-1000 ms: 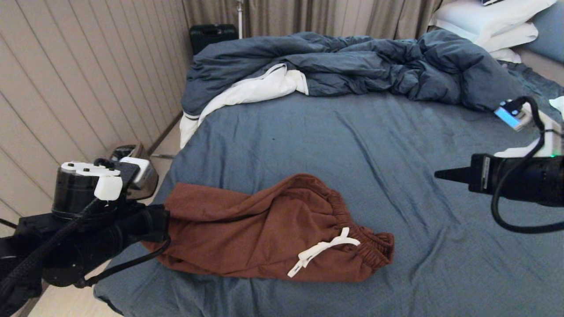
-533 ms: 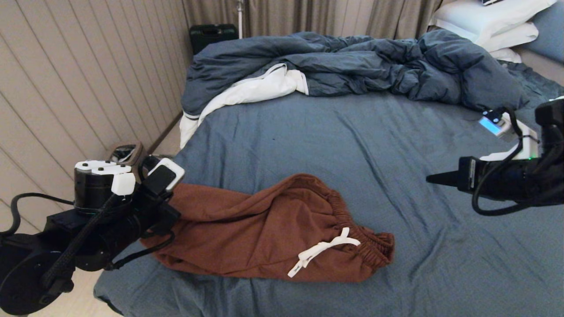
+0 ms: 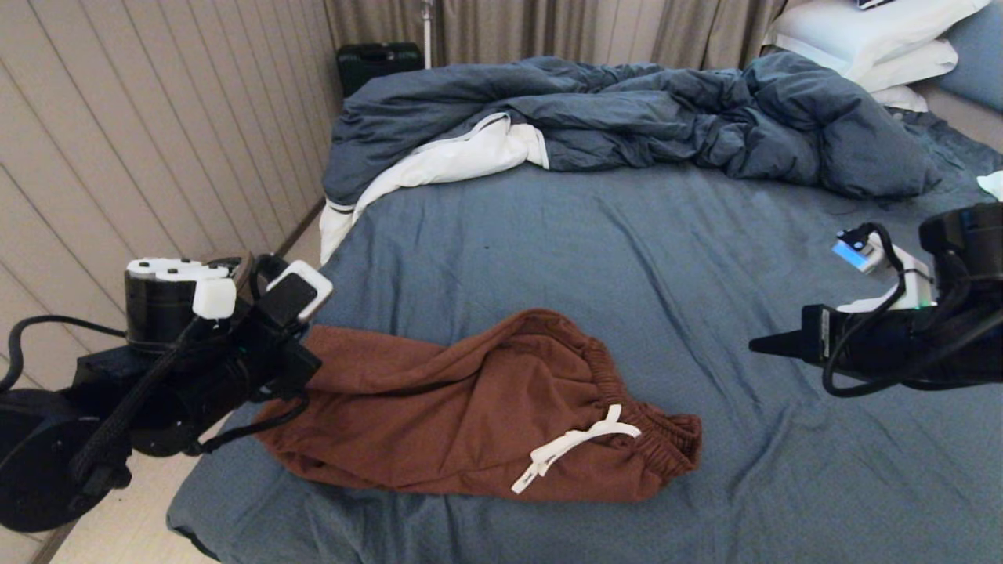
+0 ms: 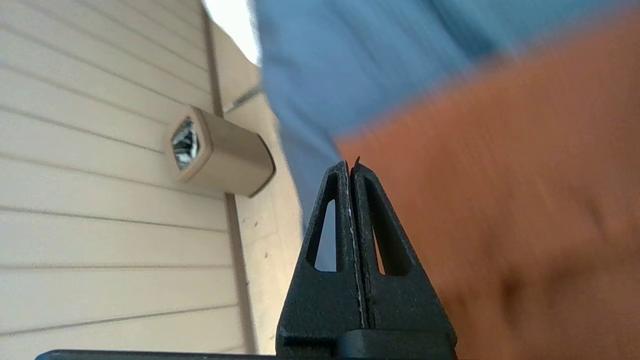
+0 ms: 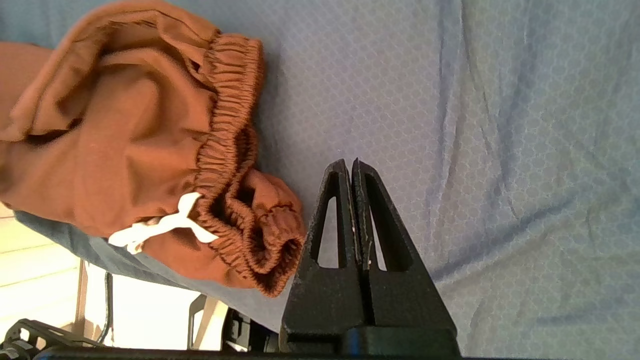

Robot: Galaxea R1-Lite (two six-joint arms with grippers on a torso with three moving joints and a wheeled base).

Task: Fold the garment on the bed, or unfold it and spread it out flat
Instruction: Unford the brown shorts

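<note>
So the rust-brown shorts point(image 3: 470, 407) are lying bunched up in the lower middle of the head view, near the bottom-left corner of the bed point(image 3: 705, 258). The gathered waistband point(image 3: 627, 399) sits on the right end, with the white drawstring point(image 3: 572, 448) trailing across the fabric.

The left gripper point(image 4: 351, 167) is at the lower left of the frame, right by the shorts' left edge. In the wrist view its fingers point(image 4: 335, 220) are pressed together with nothing between them, tips over the edge of the brown fabric where it meets the sheet.

The right gripper point(image 3: 764, 345) hangs at the right edge of the frame over bare sheet, well clear of the waistband. Its fingers point(image 5: 377, 220) are pressed together too, holding nothing.

Further back, the rumpled blue duvet point(image 3: 627, 117) with white lining stretches across the top of the bed, with white pillows point(image 3: 870, 39) in the upper right corner. A tan bin point(image 4: 220, 157) sits on the floor by the panelled wall point(image 3: 117, 141).
</note>
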